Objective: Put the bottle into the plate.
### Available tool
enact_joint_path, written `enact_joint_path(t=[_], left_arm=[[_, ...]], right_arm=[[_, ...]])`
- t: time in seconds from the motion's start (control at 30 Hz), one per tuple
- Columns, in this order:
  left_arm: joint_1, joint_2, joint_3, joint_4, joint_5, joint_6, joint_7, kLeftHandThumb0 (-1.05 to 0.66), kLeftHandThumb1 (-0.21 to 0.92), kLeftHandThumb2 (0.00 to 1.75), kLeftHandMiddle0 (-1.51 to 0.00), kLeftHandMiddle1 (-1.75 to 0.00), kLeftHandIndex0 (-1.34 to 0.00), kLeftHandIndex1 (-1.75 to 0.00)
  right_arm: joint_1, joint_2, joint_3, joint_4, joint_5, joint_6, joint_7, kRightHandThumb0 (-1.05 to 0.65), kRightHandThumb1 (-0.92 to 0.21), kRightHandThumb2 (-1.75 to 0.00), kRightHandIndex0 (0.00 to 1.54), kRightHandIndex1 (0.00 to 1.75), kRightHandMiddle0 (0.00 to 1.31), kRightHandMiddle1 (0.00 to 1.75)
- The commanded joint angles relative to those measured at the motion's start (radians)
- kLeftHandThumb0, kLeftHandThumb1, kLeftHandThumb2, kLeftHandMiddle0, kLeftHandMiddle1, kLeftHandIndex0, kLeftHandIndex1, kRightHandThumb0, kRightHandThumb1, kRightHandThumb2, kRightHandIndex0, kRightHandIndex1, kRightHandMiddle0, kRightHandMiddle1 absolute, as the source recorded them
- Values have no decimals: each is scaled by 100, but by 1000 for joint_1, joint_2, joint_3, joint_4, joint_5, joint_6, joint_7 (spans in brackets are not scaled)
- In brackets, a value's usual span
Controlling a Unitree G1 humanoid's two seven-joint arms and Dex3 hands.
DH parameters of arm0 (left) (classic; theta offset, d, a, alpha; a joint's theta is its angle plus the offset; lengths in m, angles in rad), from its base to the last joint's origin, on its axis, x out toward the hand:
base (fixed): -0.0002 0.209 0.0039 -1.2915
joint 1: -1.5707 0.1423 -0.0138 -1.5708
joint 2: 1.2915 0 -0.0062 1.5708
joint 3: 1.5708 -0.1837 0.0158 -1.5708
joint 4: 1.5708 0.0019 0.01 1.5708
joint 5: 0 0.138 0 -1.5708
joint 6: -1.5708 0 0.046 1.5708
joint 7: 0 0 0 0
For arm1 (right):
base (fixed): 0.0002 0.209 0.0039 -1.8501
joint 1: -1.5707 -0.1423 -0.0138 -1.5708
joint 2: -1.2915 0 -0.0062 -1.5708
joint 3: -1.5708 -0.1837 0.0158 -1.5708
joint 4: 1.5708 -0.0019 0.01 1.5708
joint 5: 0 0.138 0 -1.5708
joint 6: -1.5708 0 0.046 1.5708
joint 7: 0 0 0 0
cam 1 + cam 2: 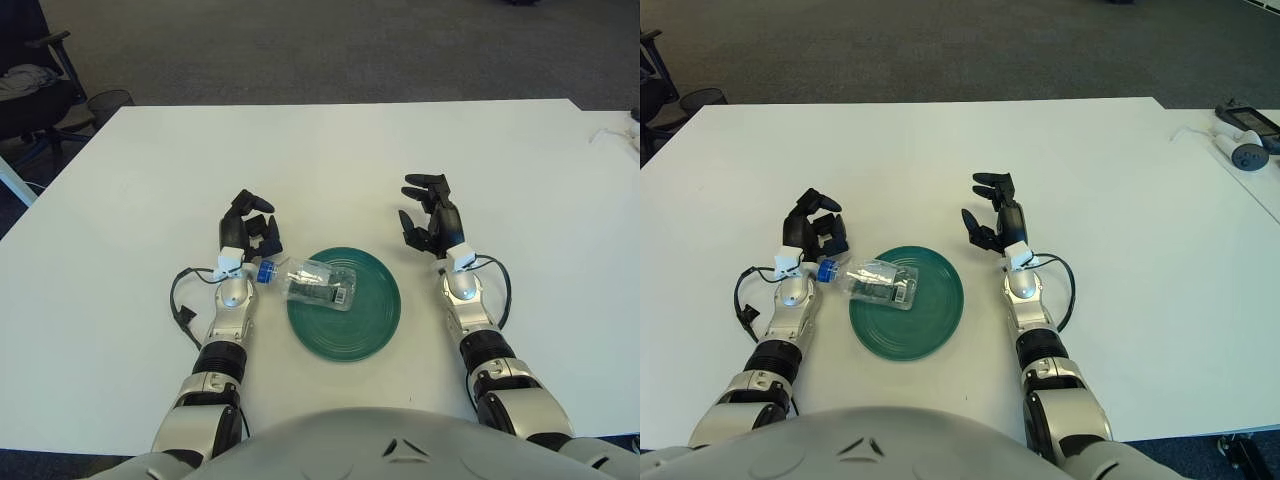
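Note:
A clear plastic bottle (322,283) with a blue cap (265,271) lies on its side. Its body rests on the left part of the green plate (372,328), and its cap end sticks out over the plate's left rim. My left hand (250,228) shows just left of and behind the cap, with its fingers loosely curled and nothing in them. My right hand (428,218) shows to the right of the plate, behind its right rim, with its fingers spread and empty.
The white table (320,150) stretches far behind the plate. An office chair (30,85) stands off the table's far left corner. A small white and grey device (1245,150) lies at the far right.

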Motion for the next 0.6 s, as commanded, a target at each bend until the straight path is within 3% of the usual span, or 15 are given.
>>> enact_joint_path(t=[0.0,0.57], left_arm=[[71,1,-8,33,24,24,8,-52,18,149,-129,-175,-72,-175],[70,5,-7,39,4,14,-15,-51,20,145,-127,-175,-70,-175]], right_arm=[[163,39,20,48,-14,-3,-13,-53,-69,-78,12,89,0,116],[182,72,5,17,27,0,-18,-52,-67,-82,13,92,0,121]])
